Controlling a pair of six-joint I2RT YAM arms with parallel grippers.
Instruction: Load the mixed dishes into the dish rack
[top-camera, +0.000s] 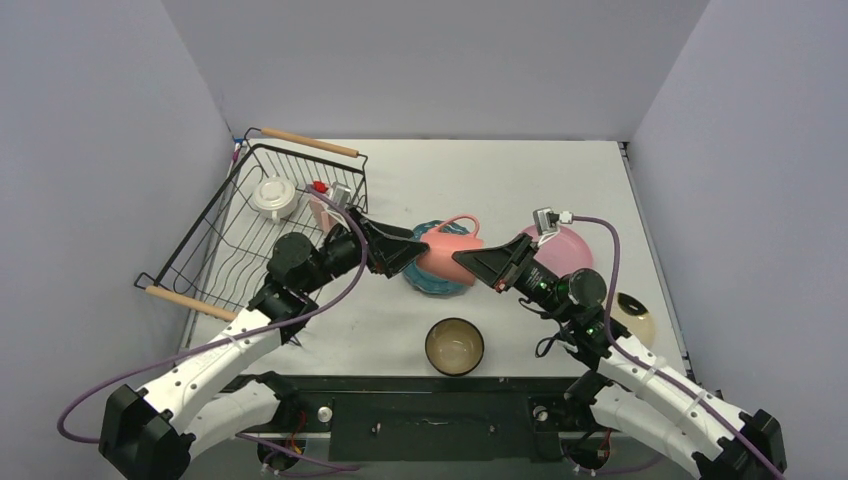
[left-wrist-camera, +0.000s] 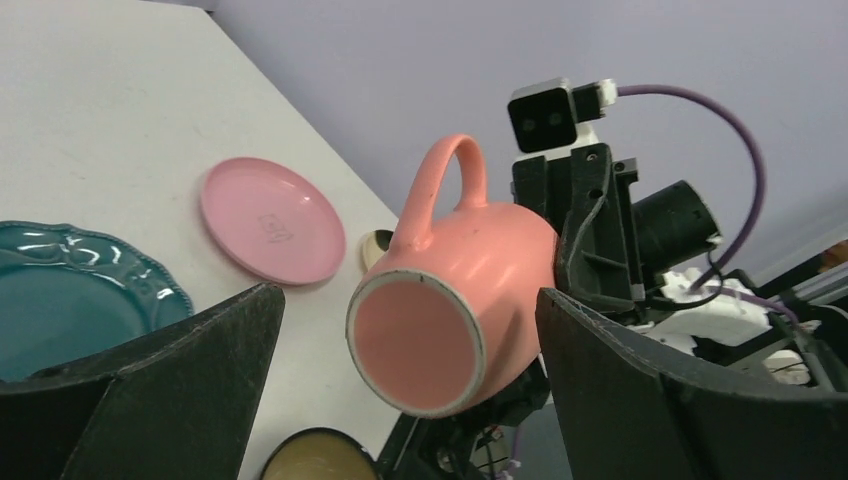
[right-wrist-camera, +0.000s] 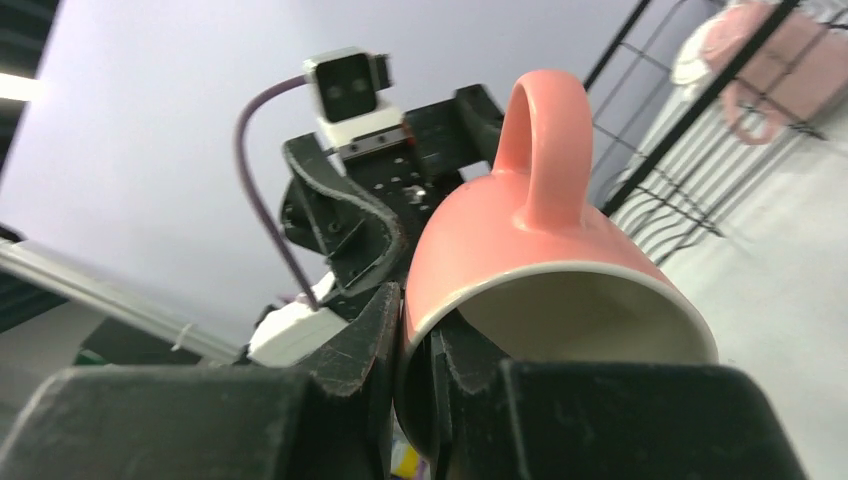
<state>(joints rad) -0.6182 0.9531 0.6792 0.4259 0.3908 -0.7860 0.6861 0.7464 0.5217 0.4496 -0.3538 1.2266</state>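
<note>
Right claw (right-wrist-camera: 415, 330) pinches the rim wall of the pink mug (top-camera: 447, 252), holding it sideways in the air, handle up, base turned left; left claw (top-camera: 418, 247) stands spread wide at that base, gripping nothing, seemingly posed to take a handover, since the dish rack (top-camera: 308, 143) sits far left on its side; beneath the mug lies the teal scalloped plate (top-camera: 430, 288) on the surface (top-camera: 520, 180); a white mug (top-camera: 275, 196) sits in the rack.
</note>
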